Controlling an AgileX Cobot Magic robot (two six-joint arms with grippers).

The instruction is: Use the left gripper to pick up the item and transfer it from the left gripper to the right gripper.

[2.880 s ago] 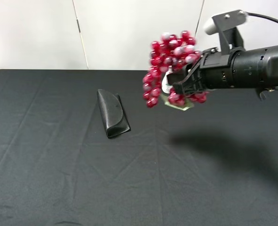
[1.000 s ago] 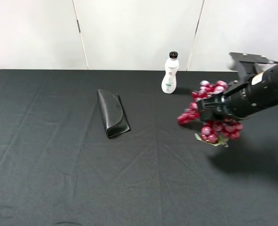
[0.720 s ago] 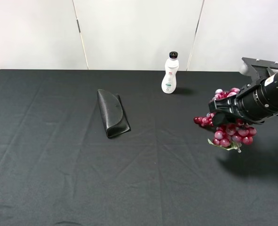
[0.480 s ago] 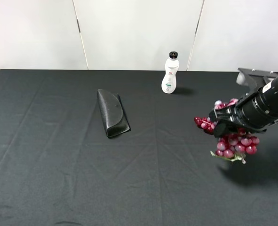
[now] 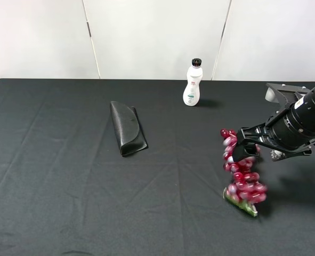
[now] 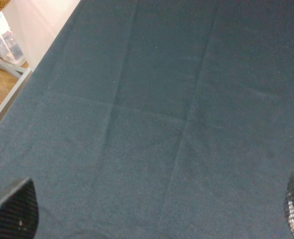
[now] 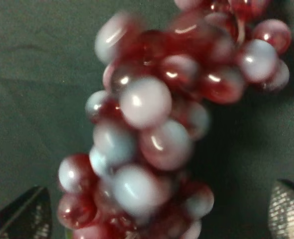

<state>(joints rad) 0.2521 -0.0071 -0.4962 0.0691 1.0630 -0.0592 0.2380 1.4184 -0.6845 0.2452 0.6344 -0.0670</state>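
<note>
The item, a bunch of red-purple grapes (image 5: 241, 173), hangs motion-blurred just below my right gripper (image 5: 251, 143), with its green leaf (image 5: 242, 203) at the black cloth. In the right wrist view the grapes (image 7: 156, 124) fill the space ahead of the right gripper (image 7: 155, 211), whose fingertips (image 7: 22, 215) stand wide apart and do not touch them. My left gripper (image 6: 154, 206) is open and empty over bare cloth. It is out of the exterior view.
A black folded case (image 5: 128, 135) lies left of centre. A white bottle (image 5: 192, 82) stands upright at the back, near the white wall. The black cloth (image 5: 66, 186) covers the whole table.
My right gripper carried the grapes down and to the right. It has now opened, and the bunch has dropped out of its fingers towards the cloth.
</note>
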